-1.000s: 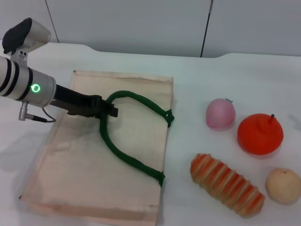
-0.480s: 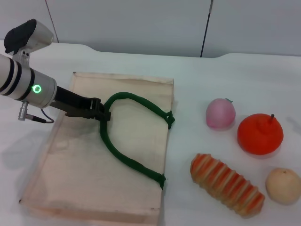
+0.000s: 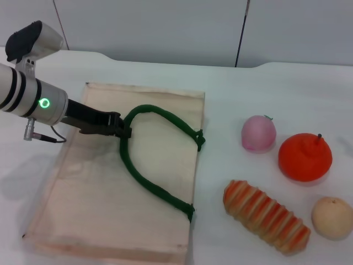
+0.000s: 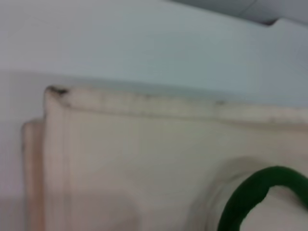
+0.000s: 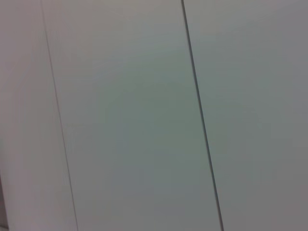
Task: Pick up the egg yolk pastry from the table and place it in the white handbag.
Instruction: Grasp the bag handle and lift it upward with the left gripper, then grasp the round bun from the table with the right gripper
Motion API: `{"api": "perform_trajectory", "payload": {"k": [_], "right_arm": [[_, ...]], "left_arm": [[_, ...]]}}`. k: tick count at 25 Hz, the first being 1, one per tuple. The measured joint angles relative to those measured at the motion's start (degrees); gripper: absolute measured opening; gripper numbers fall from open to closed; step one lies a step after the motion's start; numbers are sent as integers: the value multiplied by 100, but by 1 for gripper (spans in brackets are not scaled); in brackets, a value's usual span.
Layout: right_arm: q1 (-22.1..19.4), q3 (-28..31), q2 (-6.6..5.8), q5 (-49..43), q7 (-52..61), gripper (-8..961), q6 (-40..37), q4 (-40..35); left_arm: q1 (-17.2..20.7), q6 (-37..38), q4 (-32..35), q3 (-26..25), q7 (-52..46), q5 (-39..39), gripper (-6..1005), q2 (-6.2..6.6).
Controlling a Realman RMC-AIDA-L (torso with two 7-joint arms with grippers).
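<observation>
The egg yolk pastry [image 3: 332, 217], a small pale tan ball, lies at the table's front right, far from both grippers. The white handbag [image 3: 99, 193] lies flat on the left half of the table, with its dark green rope handle [image 3: 160, 193] looping across the top. My left gripper [image 3: 124, 132] reaches in from the left over the bag and is shut on the handle's bend. The left wrist view shows the bag's cloth [image 4: 120, 144] and a piece of the handle [image 4: 250, 197]. My right gripper is out of view.
A pink round fruit [image 3: 258, 133], an orange fruit [image 3: 305, 157] and a long orange-and-cream striped bread [image 3: 266, 216] lie on the white table [image 3: 265, 88] near the pastry. The right wrist view shows only grey wall panels.
My left gripper has closed on the handle's bend. The loop has shifted with it and the bag's top right edge has moved slightly.
</observation>
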Motion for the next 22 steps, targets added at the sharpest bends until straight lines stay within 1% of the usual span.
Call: {"api": "perform_trajectory", "payload": {"k": [3,4,7,9,12,15,18,22], "right_arm": [[-26,1,-8,-32,0,863,-12,3],[-33,3,-11,-38,0,863,-13,3],[-53,7,-22,-63,0,863,-9,5],[-66,8,-30,-77,0,862,11,5],[-82,13,-47,-225,7,862,59,1],[-84,88,-84,-647,40,861,256,-35],[-83,326,-103,-1260,54,861,542,-110],[-72,753,-80,-2212,82,860,971,-406]], "left_arm": [[107,185,-43,-1,216,-484,127,7],[178,362,-63,-2,366,-795,123,32],[314,883,-166,0,660,-1377,122,90],[415,1432,-426,5,877,-1821,122,93],[542,2129,-860,7,1075,-2326,122,55],[645,2721,-1176,7,1192,-2761,121,36],[726,3284,-1388,7,1325,-3112,121,34],[818,3827,-1652,7,1389,-3436,120,24]]}}
